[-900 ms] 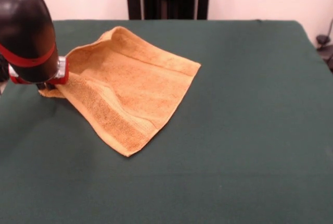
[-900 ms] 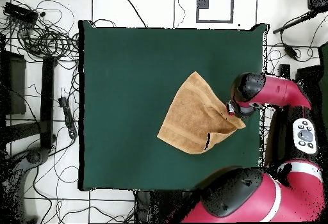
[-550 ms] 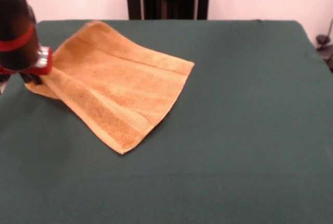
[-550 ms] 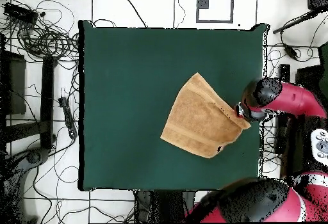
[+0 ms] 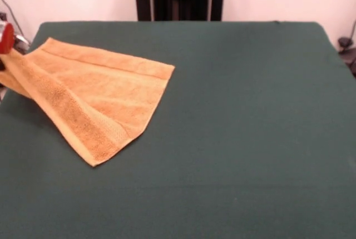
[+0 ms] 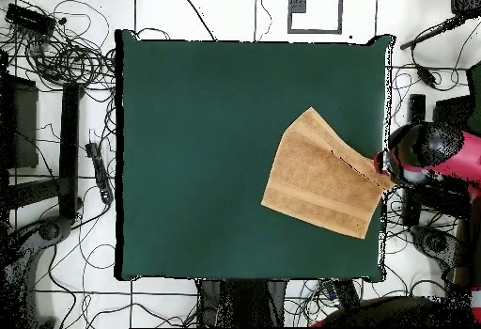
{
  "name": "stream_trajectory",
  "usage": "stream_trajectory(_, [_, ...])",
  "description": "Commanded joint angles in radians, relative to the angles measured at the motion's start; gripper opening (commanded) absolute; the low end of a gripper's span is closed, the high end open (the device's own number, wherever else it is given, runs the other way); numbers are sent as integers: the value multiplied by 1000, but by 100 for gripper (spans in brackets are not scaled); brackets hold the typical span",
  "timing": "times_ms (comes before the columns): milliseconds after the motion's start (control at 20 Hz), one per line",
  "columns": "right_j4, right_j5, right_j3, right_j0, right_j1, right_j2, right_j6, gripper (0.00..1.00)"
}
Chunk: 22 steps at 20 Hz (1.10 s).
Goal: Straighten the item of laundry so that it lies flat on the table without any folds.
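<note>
The item of laundry (image 5: 94,94), a golden-orange towel, lies spread on the left part of the green table (image 5: 250,128). Its left corner is lifted off the cloth up to my gripper (image 5: 3,47), which shows only as a red bit at the picture's left edge. A woven band runs along the towel's near-left side, which ripples slightly. From overhead, the towel (image 6: 324,177) reaches the right edge of the table (image 6: 207,137), and the gripper (image 6: 383,167) is shut on the corner right at that edge.
My red and black arm (image 6: 432,151) hangs outside the table's right edge in the overhead view. Cables (image 6: 56,53) and gear lie on the floor around the table.
The gripper has pulled the towel's corner outward to the table's edge. The whole towel slid with it, and the raised fold near the gripper has opened out flatter.
</note>
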Motion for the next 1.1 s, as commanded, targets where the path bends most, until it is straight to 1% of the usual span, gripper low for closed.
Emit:
stream_trajectory(50, [34, -81, 118, 47, -45, 107, -63, 0])
stream_trajectory(200, [30, -106, 131, 46, -42, 106, -57, 0])
stream_trajectory(450, [22, -133, 131, 39, -26, 120, -85, 0])
stream_trajectory(700, [12, -157, 143, 21, -18, 149, -163, 0])
stream_trajectory(850, [20, -154, 139, 20, -12, 148, -141, 0])
stream_trajectory(1100, [20, -197, 147, 18, 0, 138, -97, 0])
